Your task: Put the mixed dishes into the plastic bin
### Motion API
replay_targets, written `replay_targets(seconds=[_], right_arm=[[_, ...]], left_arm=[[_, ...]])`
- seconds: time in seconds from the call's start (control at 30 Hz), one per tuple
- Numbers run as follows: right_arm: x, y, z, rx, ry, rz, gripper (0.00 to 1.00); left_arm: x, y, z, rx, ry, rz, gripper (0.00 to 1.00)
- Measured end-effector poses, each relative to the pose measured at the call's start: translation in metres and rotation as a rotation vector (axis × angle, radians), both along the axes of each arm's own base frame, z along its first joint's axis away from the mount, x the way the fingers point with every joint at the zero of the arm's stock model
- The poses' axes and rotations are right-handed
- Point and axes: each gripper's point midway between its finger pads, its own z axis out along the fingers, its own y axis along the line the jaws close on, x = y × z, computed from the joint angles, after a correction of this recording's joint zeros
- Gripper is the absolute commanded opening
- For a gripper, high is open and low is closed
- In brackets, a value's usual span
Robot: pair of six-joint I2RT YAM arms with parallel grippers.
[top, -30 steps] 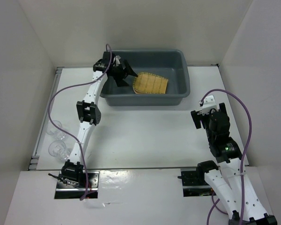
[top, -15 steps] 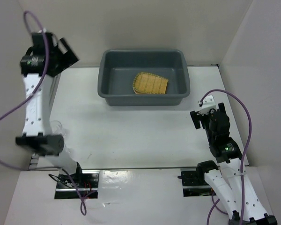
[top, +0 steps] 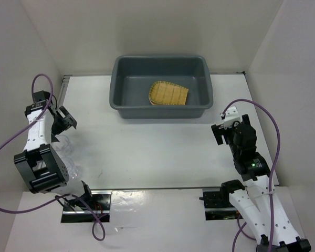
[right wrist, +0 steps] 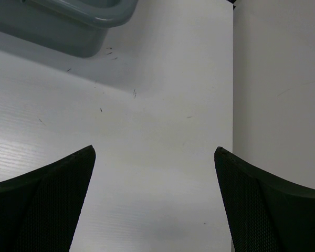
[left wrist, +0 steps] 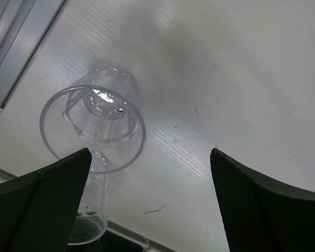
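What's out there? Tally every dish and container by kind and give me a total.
Grey plastic bin: 1
Yellow woven tray: 1, lying inside the bin
Clear cups: 2 in the left wrist view; more may be hidden
Total: 4

In the right wrist view only a corner of the plastic bin [right wrist: 52, 32] shows, the rest cut off by the top edge. From above, well left of the bin, clear cups [top: 66, 152] blur together behind the left arm [top: 39, 131]; their number is unclear.
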Motion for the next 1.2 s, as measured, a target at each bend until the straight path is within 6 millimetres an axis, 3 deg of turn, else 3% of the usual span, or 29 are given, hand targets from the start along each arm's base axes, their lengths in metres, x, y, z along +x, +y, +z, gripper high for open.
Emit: replay_targets(seconds=[0.17, 0.33, 0.4, 0.43, 0.53, 0.57, 0.77, 0.83, 0.9, 0.97, 1.03, 1.13, 1.2], right_arm=[[0.0, 0.0, 0.0, 0.0, 0.0, 0.0, 0.98], [0.0, 0.0, 0.0, 0.0, 0.0, -0.001, 0.98], [0.0, 0.0, 0.0, 0.0, 0.0, -0.001, 0.98], [0.0, 0.0, 0.0, 0.0, 0.0, -0.001, 0.98], [0.0, 0.0, 0.0, 0.0, 0.0, -0.001, 0.98], [0.0, 0.0, 0.0, 0.0, 0.0, -0.001, 0.98], [0.001, 0.0, -0.002, -0.002, 0.008, -0.001, 0.98], [0.001, 0.0, -0.003, -0.003, 0.013, -0.001, 0.98], [0.002, 0.0, -0.004, -0.004, 0.018, 0.0, 0.98], [0.002, 0.0, -0.005, -0.004, 0.021, 0.0, 0.98], [0.002, 0.0, -0.005, -0.005, 0.023, 0.0, 0.98], [0.003, 0.0, -0.006, -0.006, 0.027, 0.0, 0.98], [0.003, 0.0, -0.006, -0.006, 0.027, 0.0, 0.98]], left_arm=[[-0.002, 0.01, -0.018, 0.003, 0.021, 0.003, 1.0], [-0.001, 0.01, -0.048, -0.026, 0.077, -0.005, 1.0], [-0.003, 0.008, -0.057, -0.039, 0.098, -0.006, 0.93], [-0.004, 0.007, -0.06, -0.044, 0.104, -0.007, 0.87], [-0.001, 0.006, -0.066, -0.054, 0.099, -0.017, 0.09], [0.0, 0.007, -0.068, -0.051, 0.101, -0.026, 0.0], [0.015, 0.016, -0.058, -0.043, 0.096, -0.012, 0.0], [0.032, 0.022, -0.037, -0.037, 0.054, 0.011, 0.0], [0.063, 0.03, 0.006, -0.022, -0.08, 0.038, 0.0], [0.101, 0.034, 0.068, -0.008, -0.291, 0.039, 0.0], [0.136, 0.027, 0.144, -0.012, -0.553, 0.006, 0.0], [0.161, -0.018, 0.238, -0.048, -0.891, -0.133, 0.0], [0.168, -0.069, 0.27, -0.092, -0.992, -0.269, 0.0]])
